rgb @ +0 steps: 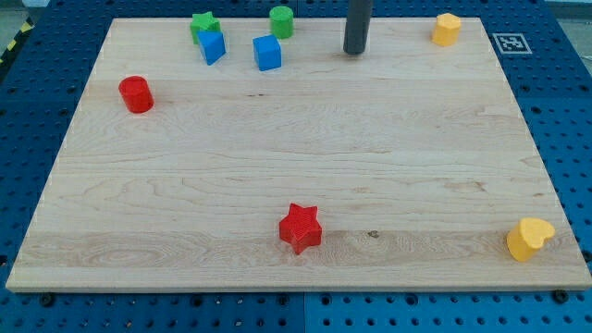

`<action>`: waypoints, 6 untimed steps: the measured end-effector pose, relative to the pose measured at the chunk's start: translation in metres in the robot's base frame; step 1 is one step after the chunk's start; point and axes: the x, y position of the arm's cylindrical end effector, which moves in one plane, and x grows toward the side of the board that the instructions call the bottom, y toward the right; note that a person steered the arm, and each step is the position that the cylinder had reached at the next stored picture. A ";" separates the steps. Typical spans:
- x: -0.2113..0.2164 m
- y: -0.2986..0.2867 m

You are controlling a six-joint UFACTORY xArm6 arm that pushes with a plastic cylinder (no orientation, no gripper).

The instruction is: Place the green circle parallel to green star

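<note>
The pale wooden bench [305, 157] sat on a blue pegboard, and most of the action was crowded along its top edge. The small green plastic cylinder, the green circle [281, 21], stood close to that edge, and the green star-shaped block [203, 24] stood to the view's left of it at much the same height, so the two already looked roughly level with each other, though I would not swear the line was exact. Just below them were a blue triangular block and a blue cube, one [212, 45] touching or nearly touching the star's lower side, the other [267, 53] just under the circle. The tool was only a straight dark rod with nothing to open or close and nothing held; my tip [354, 53] rested on the bench to the view's right of the circle, near but apart from it, which seemed a sensible side from which to nudge it leftward along the row. A red cylinder [136, 94] stood well apart at the left, a red star [301, 228] near the bottom, and two yellow blocks [447, 29] [529, 239] kept to the right-hand corners, clear of any likely path.
</note>
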 end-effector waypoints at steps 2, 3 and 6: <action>-0.048 -0.027; -0.049 -0.070; -0.046 -0.126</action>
